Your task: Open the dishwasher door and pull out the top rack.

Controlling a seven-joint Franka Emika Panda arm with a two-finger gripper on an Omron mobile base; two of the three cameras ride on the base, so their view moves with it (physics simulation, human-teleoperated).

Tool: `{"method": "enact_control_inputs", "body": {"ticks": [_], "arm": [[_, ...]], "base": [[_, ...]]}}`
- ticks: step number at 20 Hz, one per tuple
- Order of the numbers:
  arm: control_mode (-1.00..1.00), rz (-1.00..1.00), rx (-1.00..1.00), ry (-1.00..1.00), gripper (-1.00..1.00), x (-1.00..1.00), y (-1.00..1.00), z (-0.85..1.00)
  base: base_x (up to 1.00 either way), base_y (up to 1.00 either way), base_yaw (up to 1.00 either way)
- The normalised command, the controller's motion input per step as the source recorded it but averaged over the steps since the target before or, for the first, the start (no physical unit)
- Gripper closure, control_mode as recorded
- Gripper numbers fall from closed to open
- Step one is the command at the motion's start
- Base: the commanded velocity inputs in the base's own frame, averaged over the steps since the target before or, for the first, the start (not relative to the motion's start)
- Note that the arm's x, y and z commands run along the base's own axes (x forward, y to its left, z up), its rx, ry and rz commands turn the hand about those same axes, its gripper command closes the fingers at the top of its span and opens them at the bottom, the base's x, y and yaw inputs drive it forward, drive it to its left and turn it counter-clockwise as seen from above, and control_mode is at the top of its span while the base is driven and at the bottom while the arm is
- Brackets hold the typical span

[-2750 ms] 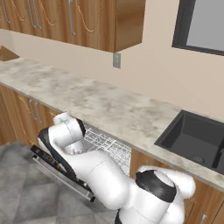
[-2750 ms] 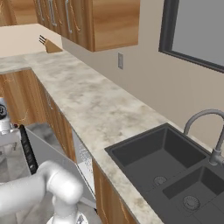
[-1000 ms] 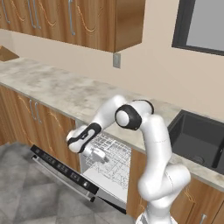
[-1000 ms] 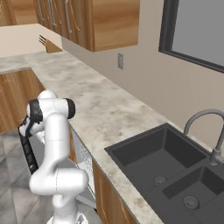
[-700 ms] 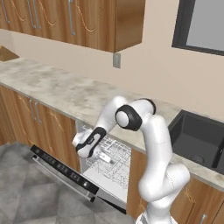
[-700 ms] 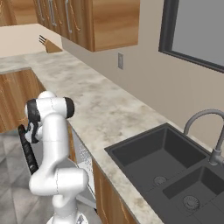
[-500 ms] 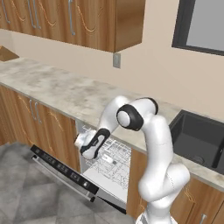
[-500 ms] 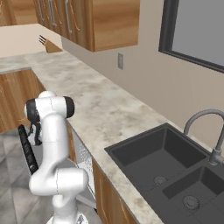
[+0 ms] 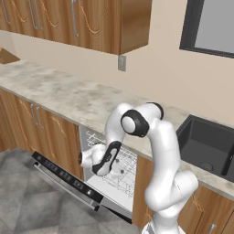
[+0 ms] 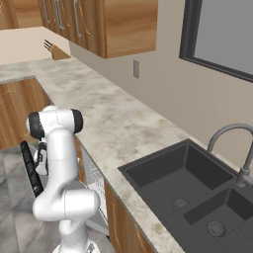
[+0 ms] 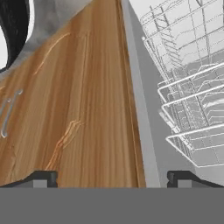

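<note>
The top rack point(image 11: 192, 100), a white wire basket, sits inside the opened dishwasher and fills the right side of the hand view, its front edge running diagonally from upper centre to lower right. The gripper point(image 11: 112, 179), fingers spread wide and holding nothing, looks at the wooden cabinet side point(image 11: 83, 109), so the rack lies off to its right. In the left base view, the dishwasher door point(image 9: 68, 176) hangs open at lower left.
</note>
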Motion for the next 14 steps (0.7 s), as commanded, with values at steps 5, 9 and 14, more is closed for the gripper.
{"method": "enact_control_inputs", "body": {"ticks": [5,9,14], "arm": [[-1.0,-0.23,-0.01,-0.05,-1.0,0.94,-0.04,0.12],[-1.0,-0.29,-0.01,-0.04,-1.0,0.69,0.16,-0.31],[-1.0,-0.22,-0.16,-0.15,-1.0,0.66,0.02,-0.82]], "base": [[0.0,0.0,0.0],[0.0,0.0,0.0],[0.0,0.0,0.0]]}}
